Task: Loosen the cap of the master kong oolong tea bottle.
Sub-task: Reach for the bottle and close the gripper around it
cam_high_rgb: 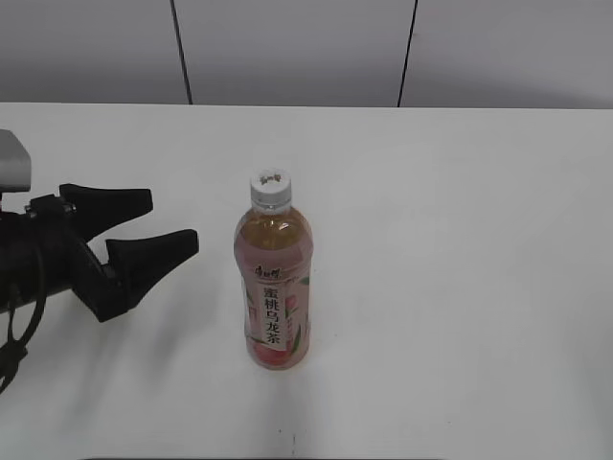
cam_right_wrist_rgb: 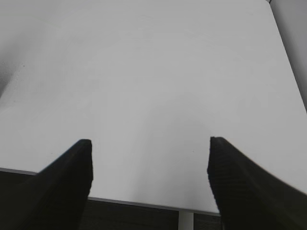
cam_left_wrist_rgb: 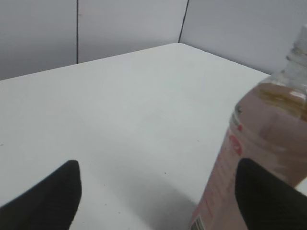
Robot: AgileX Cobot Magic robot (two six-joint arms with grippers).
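White table (cam_high_rgb: 460,287), upright bottle (cam_high_rgb: 273,287) mid-surface; left claw (cam_high_rgb: 168,222) spread, right claw (cam_right_wrist_rgb: 149,165) spread.

right pincer (cam_right_wrist_rgb: 148,165) seen from behind, its jaws spread wide apart with nothing between them. two dark fingers (cam_right_wrist_rgb: 67,187) rise from the bottom corners, the inner faces finely ribbed. beyond them a plain white surface (cam_right_wrist_rgb: 153,81) fills nearly the whole view, faintly shaded toward the top left. its near edge runs across the bottom, a dark gap beneath, with a pale vertical leg (cam_right_wrist_rgb: 186,220) just under the edge.
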